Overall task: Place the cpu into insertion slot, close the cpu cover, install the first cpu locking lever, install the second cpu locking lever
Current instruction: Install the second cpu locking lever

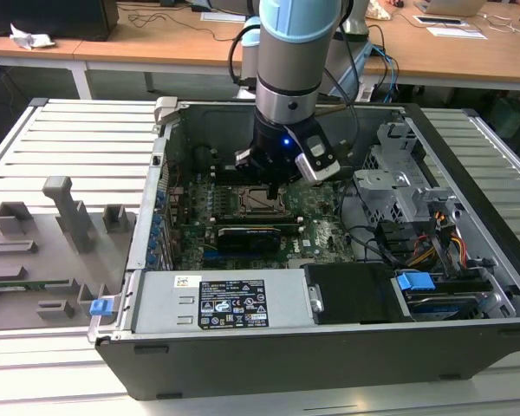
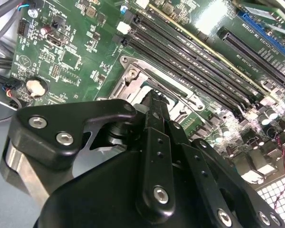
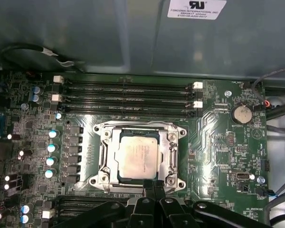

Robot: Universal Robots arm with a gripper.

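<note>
- The silvery square metal-faced cpu (image 3: 138, 157) lies flat in the square metal-rimmed insertion slot (image 3: 104, 164), with the thin dark-silver cover frame (image 3: 171, 151) down around it, just beyond my black pincer (image 3: 154, 186).
- My fingertips are pressed together and hold nothing.
- My arm (image 1: 288, 78) reaches straight down into the open computer case (image 1: 468, 260), over the green circuit board (image 1: 325, 221).
</note>
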